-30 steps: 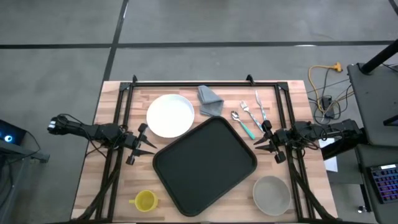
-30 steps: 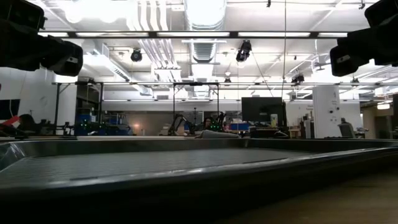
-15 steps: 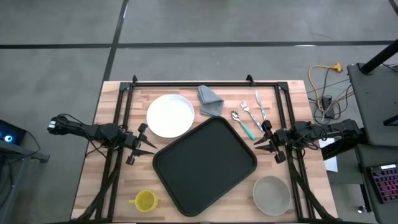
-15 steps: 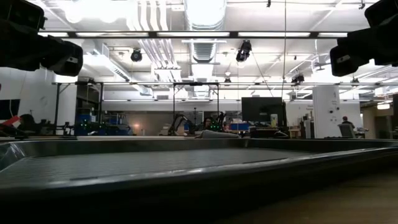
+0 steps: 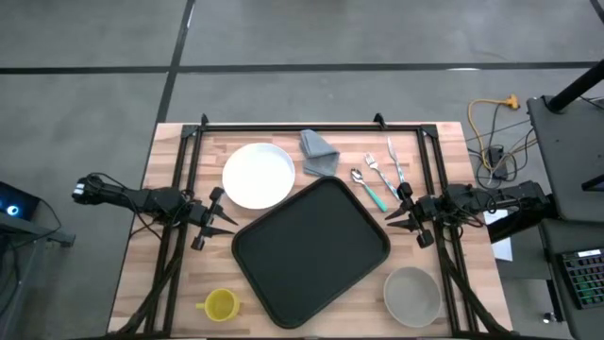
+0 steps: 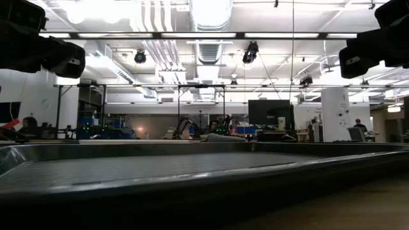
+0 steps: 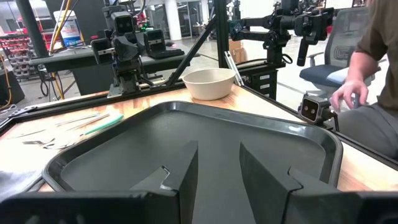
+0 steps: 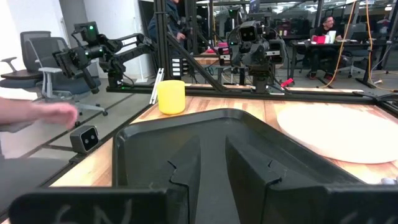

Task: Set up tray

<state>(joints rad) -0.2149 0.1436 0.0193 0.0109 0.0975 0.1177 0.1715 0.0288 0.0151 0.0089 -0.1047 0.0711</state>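
Two grippers, both mine, flank the tray. Neither touches it, both hover w/ fingers spread and nothing between them. Left gripper sits just off the tray's left corner; right gripper just off its right corner, so they look abt equally near, and I'd say either arm could start.

Tray lies mid-table, empty, rotated diagonal: long axis runs from its far-right corner by the cutlery down to its near-left corner by the yellow cup. Corners, not edges, point at my fingers.

Nearest the table's front edge, beside the tray: yellow cup at its left, grey bowl at its right. Farther back: white plate just off the tray's far-left edge, teal-handled spoon, fork and knife off its far-right edge, grey napkin beyond the far corner.

Beyond the table, a person's hand shows in the left wrist view, well apart from the tray.

My guess: setup not yet begun; items go onto the tray next.
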